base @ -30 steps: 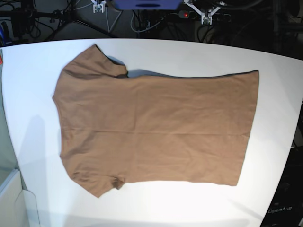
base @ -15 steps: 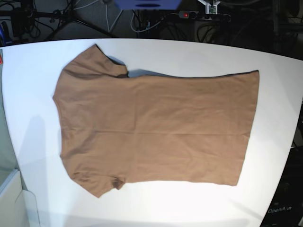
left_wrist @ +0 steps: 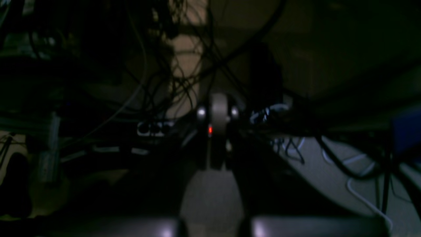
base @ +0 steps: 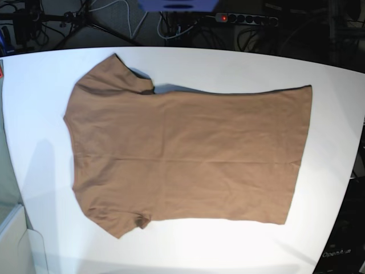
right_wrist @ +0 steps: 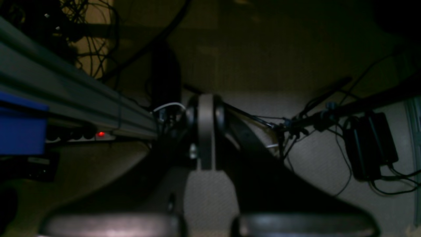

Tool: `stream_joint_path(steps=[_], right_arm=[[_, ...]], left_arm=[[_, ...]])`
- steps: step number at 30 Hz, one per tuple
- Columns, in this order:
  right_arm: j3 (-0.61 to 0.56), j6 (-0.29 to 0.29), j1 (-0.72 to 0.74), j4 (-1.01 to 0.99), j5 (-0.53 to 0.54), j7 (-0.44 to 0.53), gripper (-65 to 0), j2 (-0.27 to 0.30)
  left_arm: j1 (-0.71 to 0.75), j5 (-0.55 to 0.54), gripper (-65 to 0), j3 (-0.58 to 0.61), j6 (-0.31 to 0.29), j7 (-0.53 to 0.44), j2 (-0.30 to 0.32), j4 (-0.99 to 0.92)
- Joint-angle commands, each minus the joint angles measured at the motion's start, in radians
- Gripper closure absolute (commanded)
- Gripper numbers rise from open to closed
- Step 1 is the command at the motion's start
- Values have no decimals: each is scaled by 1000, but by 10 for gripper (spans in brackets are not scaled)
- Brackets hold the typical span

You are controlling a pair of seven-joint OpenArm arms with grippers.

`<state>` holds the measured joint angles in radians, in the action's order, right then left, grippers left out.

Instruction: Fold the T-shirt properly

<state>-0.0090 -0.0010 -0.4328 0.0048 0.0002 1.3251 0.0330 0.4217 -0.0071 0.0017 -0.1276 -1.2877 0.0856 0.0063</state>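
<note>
The T-shirt (base: 188, 154) is tan-brown and lies spread flat on the white table (base: 228, 63) in the base view. Its sleeves are at the left and its hem (base: 302, 154) is at the right. Neither gripper shows in the base view. In the left wrist view my left gripper (left_wrist: 219, 118) has its fingers pressed together and holds nothing, over a dark floor with cables. My right gripper (right_wrist: 206, 125) is likewise shut and empty, beside a metal rail. No cloth shows in either wrist view.
A power strip (base: 245, 18) with a red light and tangled cables lie behind the table's far edge. A blue part (base: 178, 4) sits at the top middle. An aluminium rail (right_wrist: 65, 95) and a black power adapter (right_wrist: 371, 144) appear in the right wrist view.
Both gripper tips stood at the top edge of the base view a second ago, and one remained half a second ago. Now both are out of that view. The T-shirt has not moved.
</note>
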Motion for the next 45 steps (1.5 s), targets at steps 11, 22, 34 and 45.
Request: stream_joint_path(steps=[11, 22, 34, 45], right_arm=[[4, 0, -191, 323, 2, 34, -3, 26], [2, 2, -461, 826, 2, 29, -7, 26], [4, 3, -509, 1190, 1, -164, -7, 32], [4, 5, -463, 1659, 7, -678, -7, 68]], left_arm=[[29, -49, -10, -58, -7, -31, 7, 11], [397, -52, -11, -59, -5, 9, 7, 734], [636, -301, -11, -58, -5, 546, 127, 1558], [544, -400, -11, -188, 3, 882, 207, 1745]])
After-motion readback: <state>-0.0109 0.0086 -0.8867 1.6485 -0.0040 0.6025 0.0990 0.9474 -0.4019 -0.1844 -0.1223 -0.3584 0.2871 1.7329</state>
